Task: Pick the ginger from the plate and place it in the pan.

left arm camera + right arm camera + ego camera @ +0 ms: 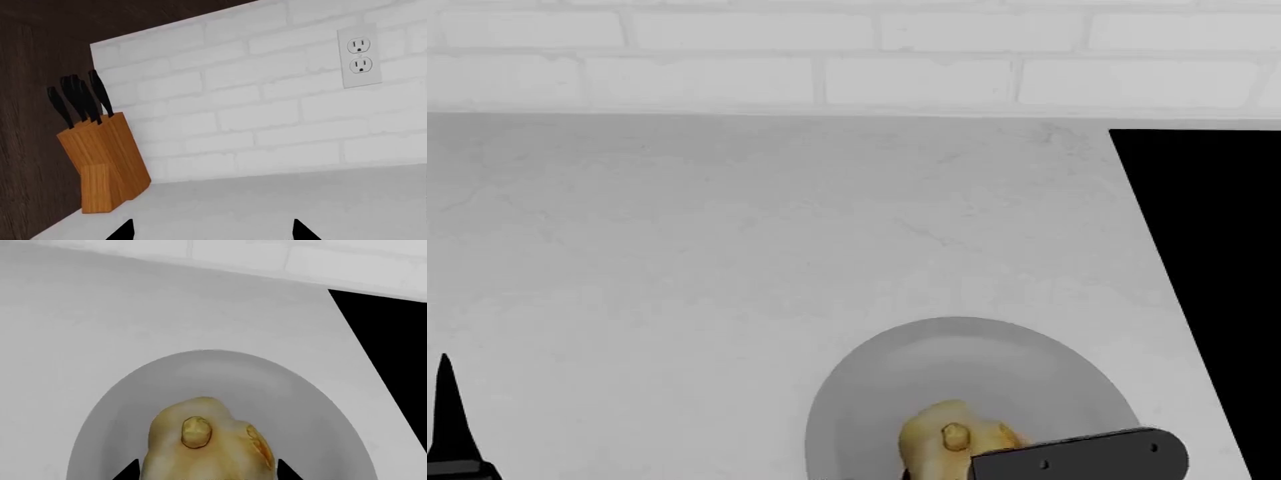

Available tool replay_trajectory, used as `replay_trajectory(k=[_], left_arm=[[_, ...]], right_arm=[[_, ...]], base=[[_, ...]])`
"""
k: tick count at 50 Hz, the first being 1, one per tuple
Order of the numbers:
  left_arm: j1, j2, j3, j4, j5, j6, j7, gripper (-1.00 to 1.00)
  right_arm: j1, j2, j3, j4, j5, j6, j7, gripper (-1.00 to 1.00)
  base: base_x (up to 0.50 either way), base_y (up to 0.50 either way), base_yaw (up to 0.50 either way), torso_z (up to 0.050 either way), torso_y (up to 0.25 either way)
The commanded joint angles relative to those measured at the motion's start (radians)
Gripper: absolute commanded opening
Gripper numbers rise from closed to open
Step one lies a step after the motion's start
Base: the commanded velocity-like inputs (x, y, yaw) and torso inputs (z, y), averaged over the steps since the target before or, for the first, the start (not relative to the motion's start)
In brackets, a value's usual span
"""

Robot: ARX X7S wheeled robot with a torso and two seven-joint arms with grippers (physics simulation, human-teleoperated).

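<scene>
One ginger (207, 445) on plate (220, 375), apparently between right hand (208, 471) fingertips

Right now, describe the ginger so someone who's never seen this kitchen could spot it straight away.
Start at the white countertop below the white brick wall, left of the black stovetop. Near its front edge sits a round light-grey plate, and the ginger lies on it, next to the right gripper. It is the only knobbly pale-yellow lump with tan nubs; everything around it is plain grey, white or black.

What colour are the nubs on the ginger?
Tan-orange nubs on a pale-yellow ginger; clearest in the right wrist view.
</scene>
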Motion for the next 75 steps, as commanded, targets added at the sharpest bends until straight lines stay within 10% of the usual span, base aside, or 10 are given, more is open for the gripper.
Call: replay_trajectory(k=[1,42,60,75], left_arm=[[0.000,-0.001,0.002,-0.002,-0.005,0.003,-0.001,1.00],[0.022,-0.006,-0.007,0.069,-0.010,0.010,-0.027,1.00],[0.033,-0.010,-0.015,0.056,-0.038,0.044,-0.013,1.00],[0.040,-0.016,-0.019,0.072,-0.041,0.044,-0.019,1.00]], right_arm=[[0.013,0.067,0.072,-0.135,0.111,0.006,0.116,-1.00],[-0.360,0.306,0.500,-0.259,0.174,-0.274,0.084,-1.00],[-0.347,0.332,0.474,-0.272,0.156,-0.299,0.103,-1.00],[-0.353,0.649,0.105,-0.272,0.000,-0.761,0.167,-1.00]], base=[[0.00,0.00,0.00,0.000,0.000],[0.00,0.00,0.00,0.000,-0.020],[0.00,0.00,0.00,0.000,-0.150],[0.00,-0.38,0.00,0.000,0.000]])
